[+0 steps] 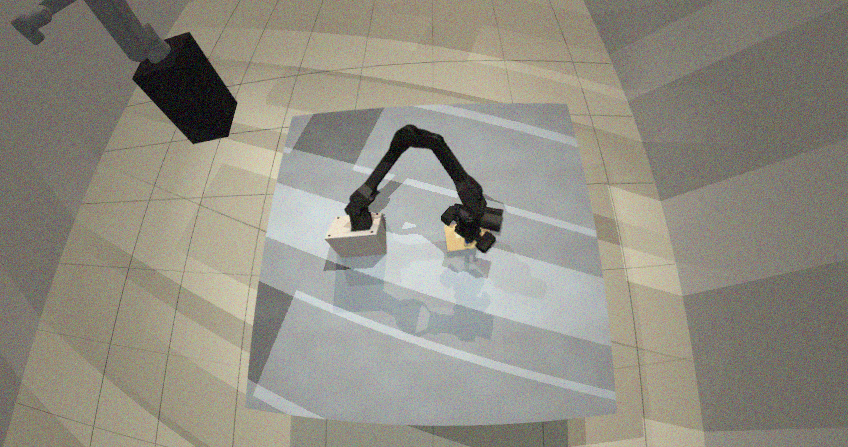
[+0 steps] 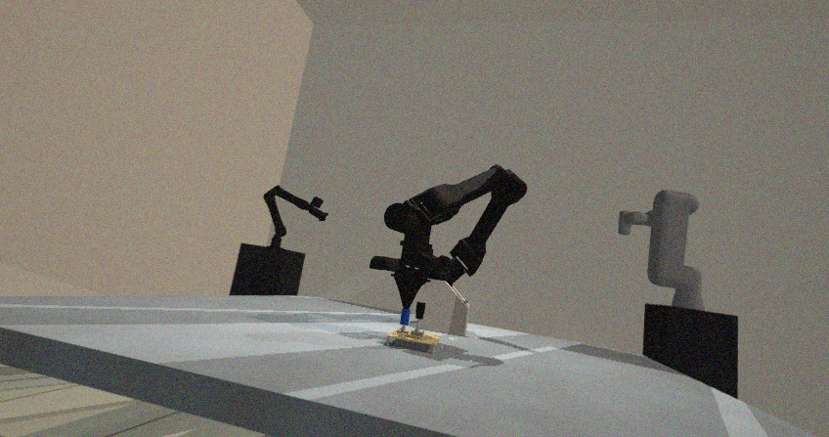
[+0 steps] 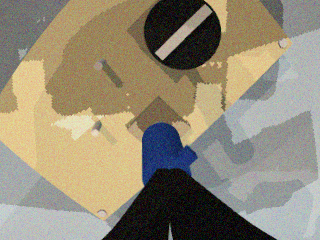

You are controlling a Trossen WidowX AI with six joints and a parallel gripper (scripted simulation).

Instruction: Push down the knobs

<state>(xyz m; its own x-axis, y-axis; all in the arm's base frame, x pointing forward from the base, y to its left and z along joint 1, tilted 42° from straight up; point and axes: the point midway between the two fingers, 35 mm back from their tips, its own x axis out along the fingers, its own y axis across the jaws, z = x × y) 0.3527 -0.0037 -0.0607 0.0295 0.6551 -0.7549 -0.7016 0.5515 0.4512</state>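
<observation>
The tan circuit board (image 1: 455,241) (image 2: 429,337) (image 3: 65,170) stands on short legs on the table. A blue knob (image 2: 405,316) (image 3: 161,145) with a small side pointer is on its shaft near one board edge, with a gap below it in the exterior view. A black round knob (image 2: 419,309) (image 3: 172,47) with a pale line sits raised on its shaft beside it, bare shaft showing below. My gripper (image 2: 406,307) (image 3: 168,179) is shut with nothing between the fingers. Its tips are at the top of the blue knob and hide part of it; they appear to touch.
Two thin pins (image 3: 98,65) (image 3: 96,131) stand up from the board. The arm's pale base block (image 1: 357,246) (image 2: 458,318) is on the table (image 1: 428,371) (image 2: 203,369). Other arms on black pedestals (image 1: 187,91) (image 2: 266,270) (image 2: 689,342) stand beyond the table.
</observation>
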